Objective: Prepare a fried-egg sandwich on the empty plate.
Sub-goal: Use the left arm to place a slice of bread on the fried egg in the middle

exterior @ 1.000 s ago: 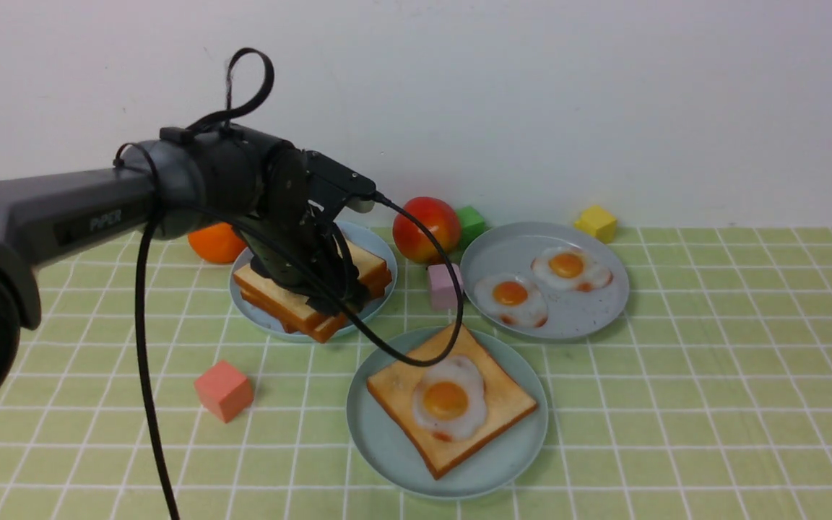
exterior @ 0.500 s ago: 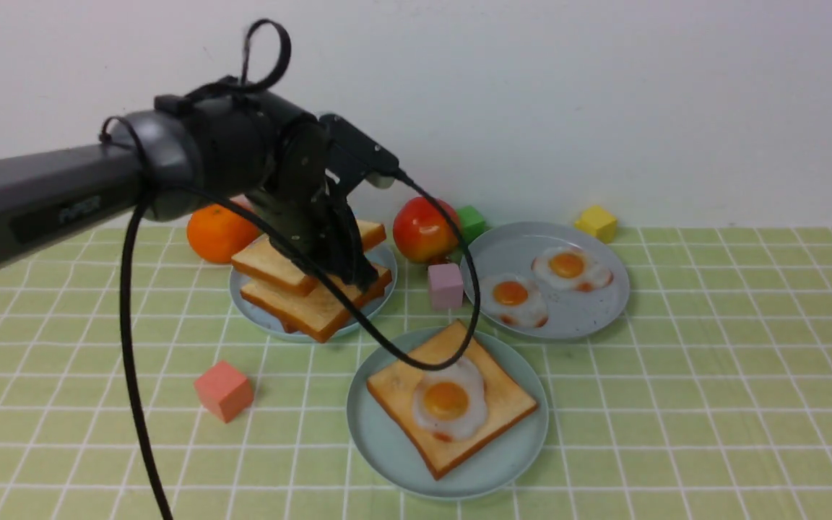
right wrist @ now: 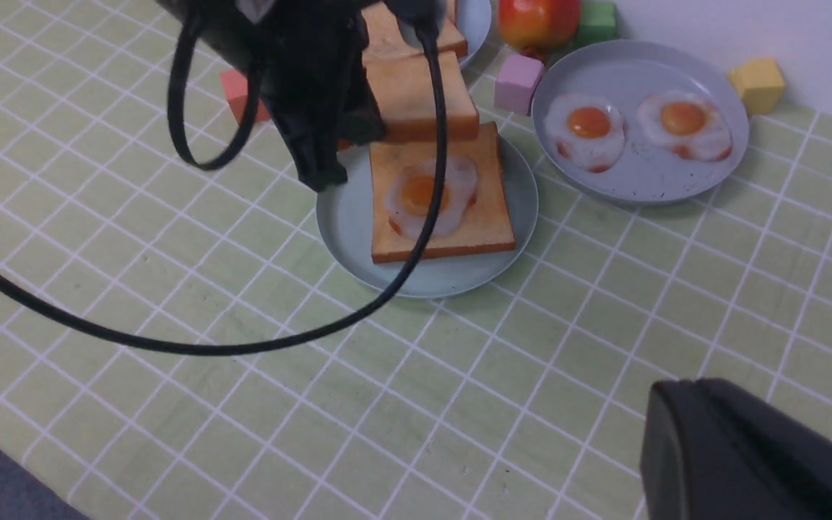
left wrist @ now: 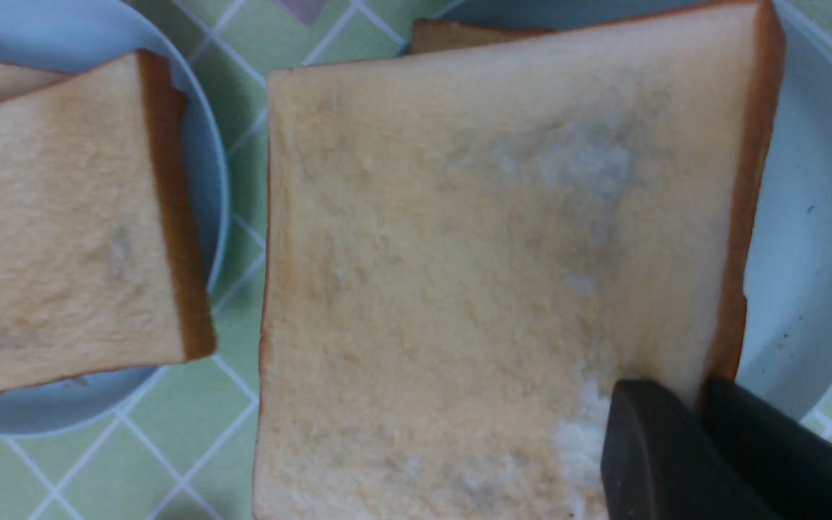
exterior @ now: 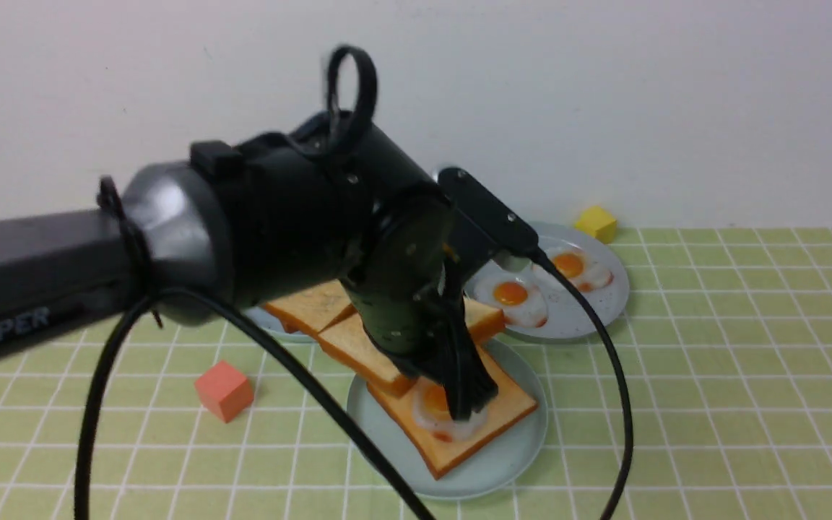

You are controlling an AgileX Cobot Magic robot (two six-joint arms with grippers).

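**A:** Two slices show at the teal plate in the front view. Which is which?

**B:** The bottom slice (exterior: pixel 508 404) lies on the teal plate (exterior: pixel 387 449) with the fried egg (exterior: pixel 427 417) on top. The top slice (exterior: pixel 358 347) hangs tilted in the left gripper (exterior: pixel 468 404), above the plate's far-left side.

**A:** Which step is that?

**B:** Capping, I'd judge. The lid is carried but not set down.

**A:** And the arm?

**B:** The forearm reaches in from the left, with the wrist bent down and the fingers aimed at the plate.

**A:** What about the left wrist view?

**B:** Black fingers (left wrist: pixel 647 455) are clamped on the top slice's crust edge near one corner. The teal plate shows beneath, and the spare toast (left wrist: pixel 62 217) sits on its own plate beside it.

**A:** And the right wrist view?

**B:** The right gripper (right wrist: pixel 719 433) hangs well apart from the plates, fingers together on nothing. From there the egg is uncovered, and the carried slice overlaps only the bottom slice's far edge.

**A:** What next?

**B:** Probably bring the slice over the egg, square the corners, lower it, then part the fingers.
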